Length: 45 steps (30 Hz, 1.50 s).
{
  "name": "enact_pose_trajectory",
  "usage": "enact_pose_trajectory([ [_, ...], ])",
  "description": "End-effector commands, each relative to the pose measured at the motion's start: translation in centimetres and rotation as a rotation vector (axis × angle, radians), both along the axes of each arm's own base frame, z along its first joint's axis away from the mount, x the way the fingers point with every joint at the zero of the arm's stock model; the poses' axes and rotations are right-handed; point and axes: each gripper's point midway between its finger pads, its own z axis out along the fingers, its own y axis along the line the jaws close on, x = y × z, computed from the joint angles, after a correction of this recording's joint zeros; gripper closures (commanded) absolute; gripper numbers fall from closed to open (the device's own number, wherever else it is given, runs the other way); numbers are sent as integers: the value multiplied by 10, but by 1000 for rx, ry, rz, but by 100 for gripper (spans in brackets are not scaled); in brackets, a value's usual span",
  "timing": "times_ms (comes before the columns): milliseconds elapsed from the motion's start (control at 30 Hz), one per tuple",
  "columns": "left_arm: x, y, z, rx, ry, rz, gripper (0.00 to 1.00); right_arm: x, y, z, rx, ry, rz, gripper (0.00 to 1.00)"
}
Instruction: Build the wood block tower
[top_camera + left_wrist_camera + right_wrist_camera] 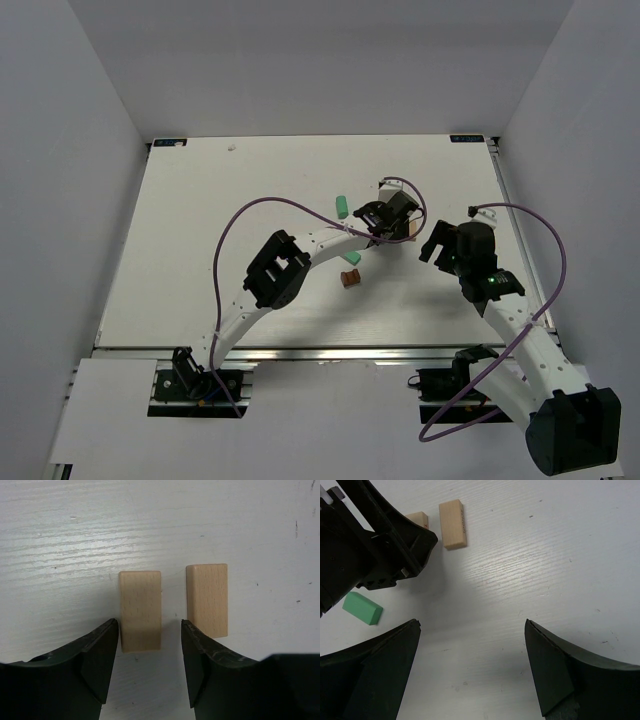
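Note:
Two pale tan blocks lie flat, side by side, on the white table. In the left wrist view my open left gripper [149, 630] has its jaws on either side of the near end of the left tan block [140, 611], not touching it. The second tan block [207, 600] lies just outside the right finger. My right gripper [472, 627] is open and empty over bare table, and its view shows both tan blocks [453, 524] beyond it. Two mint green blocks [341, 206] [351, 257] and the dark brown notched block [349, 278] lie left of the left gripper [400, 228].
The right gripper [432, 250] hovers close to the right of the left gripper. The left arm's wrist [375, 545] fills the upper left of the right wrist view, with a mint green block [362, 608] beside it. Purple cables loop over both arms.

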Motion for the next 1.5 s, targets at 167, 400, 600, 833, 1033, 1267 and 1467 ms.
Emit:
enact_pose_trajectory([
  [167, -12, -5, 21, -42, 17, -23, 38, 4, -5, 3, -9, -24, -25, 10],
  [400, -6, 0, 22, -18, -12, -2, 38, 4, -7, 3, -13, -22, -30, 11],
  [600, -6, -4, 22, -36, -10, -3, 38, 4, -7, 3, -16, -19, -31, 11],
  [833, -6, -3, 20, -40, -2, 15, 42, 3, -7, 3, -16, -21, -34, 11],
  [1033, -5, -3, 23, -41, -10, 13, 42, 4, -6, 3, -14, -19, -29, 10],
  [1267, -2, 5, 34, -5, -43, 21, 32, 3, -7, 3, -17, -19, -32, 11],
  [1467, 3, 10, 128, -56, -182, -31, 2, 5, 0, 10, 4, -46, 8, 11],
])
